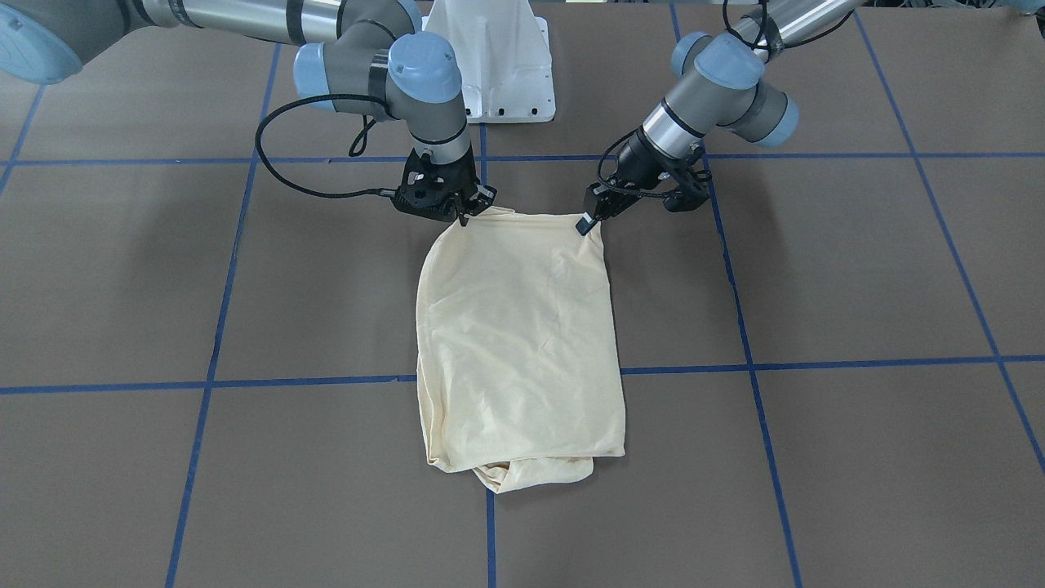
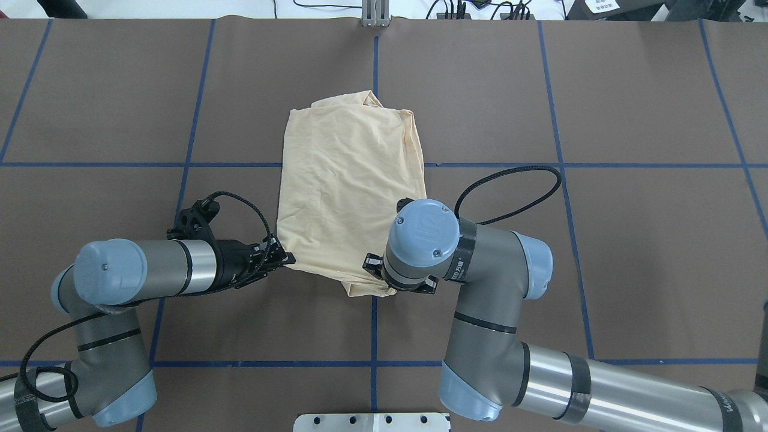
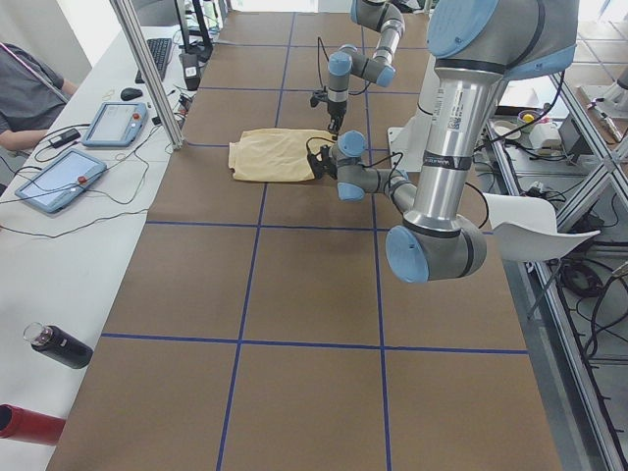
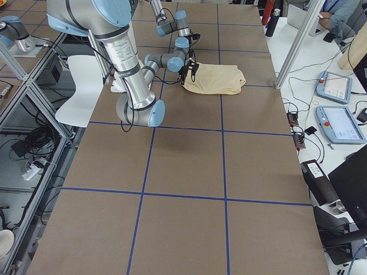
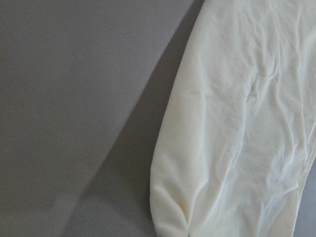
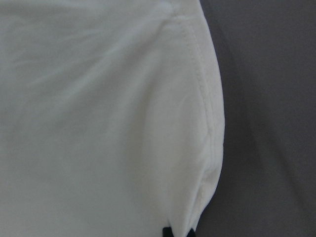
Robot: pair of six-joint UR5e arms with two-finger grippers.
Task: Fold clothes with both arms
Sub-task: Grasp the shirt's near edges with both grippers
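The cream shirt point(image 1: 522, 327) lies folded into a tall rectangle at the table's middle, print hidden; it also shows in the overhead view point(image 2: 348, 180). Its far end has a bunched layer sticking out. My left gripper point(image 1: 589, 222) is shut on the shirt's near corner on my left side, low at the table point(image 2: 289, 259). My right gripper point(image 1: 464, 216) is shut on the other near corner; in the overhead view my own wrist hides it. The left wrist view shows the shirt's rounded side edge. The right wrist view shows the hemmed edge point(image 6: 205, 108).
The white pedestal base point(image 1: 498, 65) stands just behind the grippers. Blue tape lines point(image 1: 310, 380) cross the brown table. A side bench with tablets point(image 3: 59, 182) and bottles point(image 3: 59, 345) lies beyond the table's far edge.
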